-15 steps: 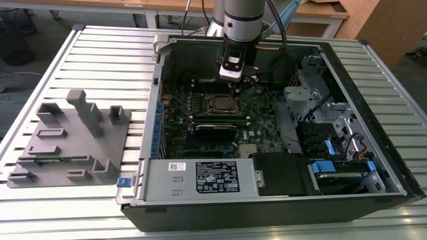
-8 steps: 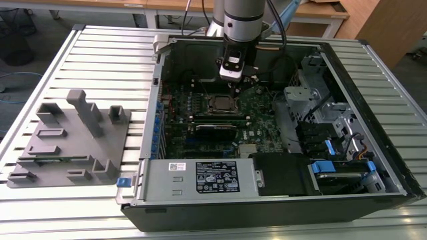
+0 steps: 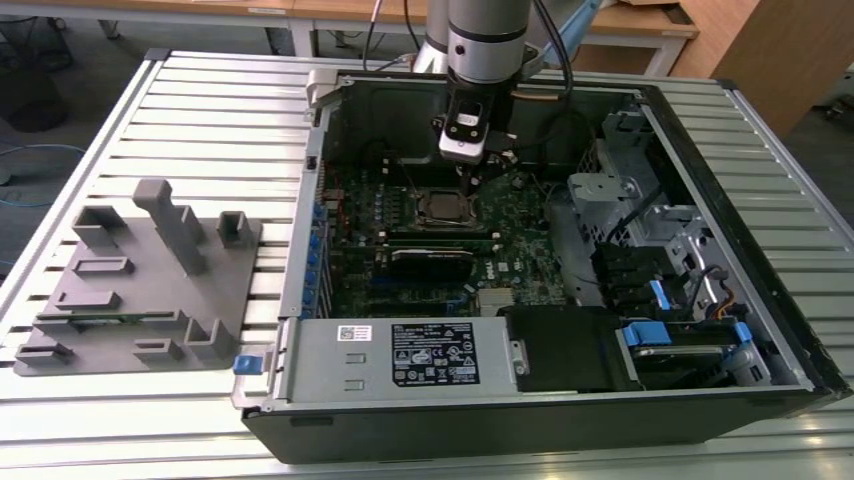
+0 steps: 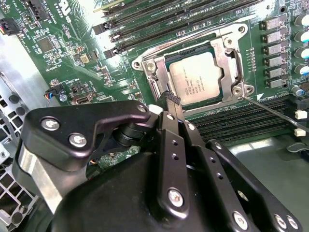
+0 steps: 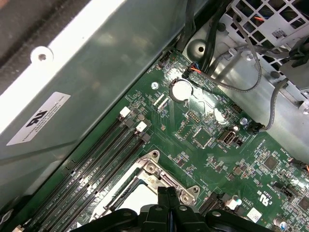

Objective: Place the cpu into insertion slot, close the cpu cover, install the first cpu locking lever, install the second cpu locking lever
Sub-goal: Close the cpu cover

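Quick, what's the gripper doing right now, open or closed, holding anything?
The black gripper: closed, nothing visibly held, close to the edge of the thin silvery metal cpu cover.

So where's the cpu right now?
The cpu sits in its socket on the motherboard, framed by the cpu cover, memory slots on both sides. In the exterior view it lies mid-case, just by the gripper.
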Motion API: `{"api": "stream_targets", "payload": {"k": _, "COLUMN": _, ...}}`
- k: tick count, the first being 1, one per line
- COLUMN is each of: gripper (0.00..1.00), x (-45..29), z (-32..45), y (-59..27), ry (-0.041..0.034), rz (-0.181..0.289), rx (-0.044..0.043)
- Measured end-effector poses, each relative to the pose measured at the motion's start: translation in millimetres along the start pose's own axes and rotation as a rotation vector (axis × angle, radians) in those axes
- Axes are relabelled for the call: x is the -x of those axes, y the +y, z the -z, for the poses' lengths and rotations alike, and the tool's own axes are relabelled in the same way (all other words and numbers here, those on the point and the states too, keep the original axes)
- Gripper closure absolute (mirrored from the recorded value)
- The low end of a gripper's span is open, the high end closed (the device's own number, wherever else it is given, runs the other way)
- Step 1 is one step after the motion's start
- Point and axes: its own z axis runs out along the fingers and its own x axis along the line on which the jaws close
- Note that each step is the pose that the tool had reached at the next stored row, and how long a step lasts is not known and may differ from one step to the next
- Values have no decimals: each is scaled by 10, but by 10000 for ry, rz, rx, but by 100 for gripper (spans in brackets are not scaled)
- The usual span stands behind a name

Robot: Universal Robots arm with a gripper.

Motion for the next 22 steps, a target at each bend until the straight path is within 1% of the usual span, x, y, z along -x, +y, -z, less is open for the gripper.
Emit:
{"api": "stream_targets", "payload": {"k": 5, "gripper": 89, "x": 0, "z": 0, "y": 0, "ry": 6, "rz": 170, "rx": 14}}
{"api": "stream_targets", "payload": {"k": 10, "gripper": 89, "x": 0, "z": 0, "y": 0, "ry": 16, "rz": 560, "rx": 39}}
{"api": "stream_targets", "payload": {"k": 16, "gripper": 89, "x": 0, "z": -1, "y": -1, "ry": 42, "rz": 1438, "rx": 102}}
{"api": "stream_targets", "payload": {"k": 22, "gripper": 89, "x": -1, "z": -4, "y": -1, "ry": 76, "rz": 2475, "rx": 180}}
